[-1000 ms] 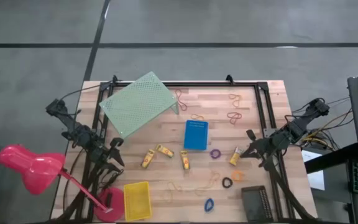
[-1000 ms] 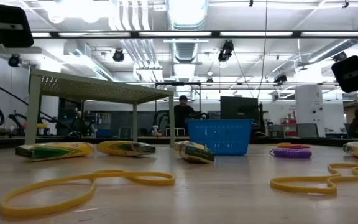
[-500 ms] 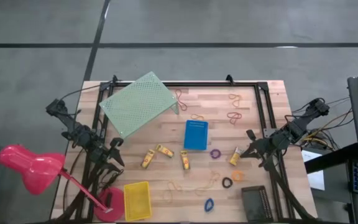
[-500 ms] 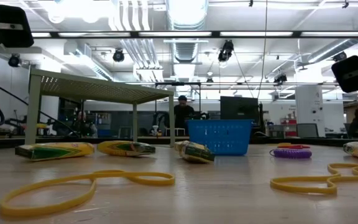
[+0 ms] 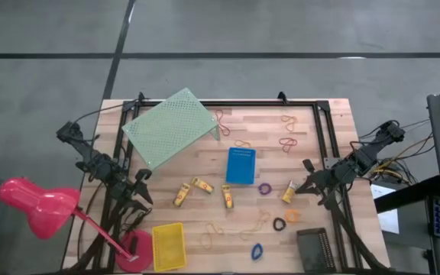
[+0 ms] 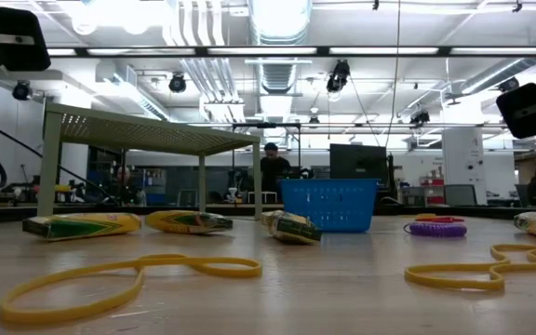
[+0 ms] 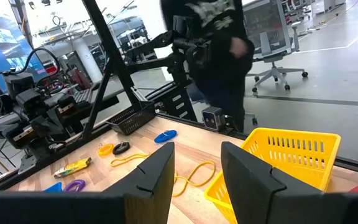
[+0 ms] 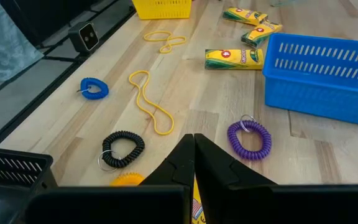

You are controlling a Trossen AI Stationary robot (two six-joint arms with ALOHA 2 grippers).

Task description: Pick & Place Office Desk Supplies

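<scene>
Your right gripper (image 5: pixel 305 165) hangs just beside the yellow-gold piece (image 5: pixel 288 191), with the purple ring (image 5: pixel 265 188) and blue bin (image 5: pixel 241 165) farther toward the table's middle. The black ring (image 5: pixel 279 224) and black bin (image 5: pixel 315 250) lie nearer you than that gripper. Your left gripper (image 5: pixel 143 176) sits below the green riser (image 5: pixel 169 127), the yellow bin (image 5: pixel 169 246) near it.

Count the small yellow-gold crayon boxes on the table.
4. Two lie side by side left of the blue bin: box one, box two. A third lies just below the bin. The fourth lies by the right hand.
</scene>
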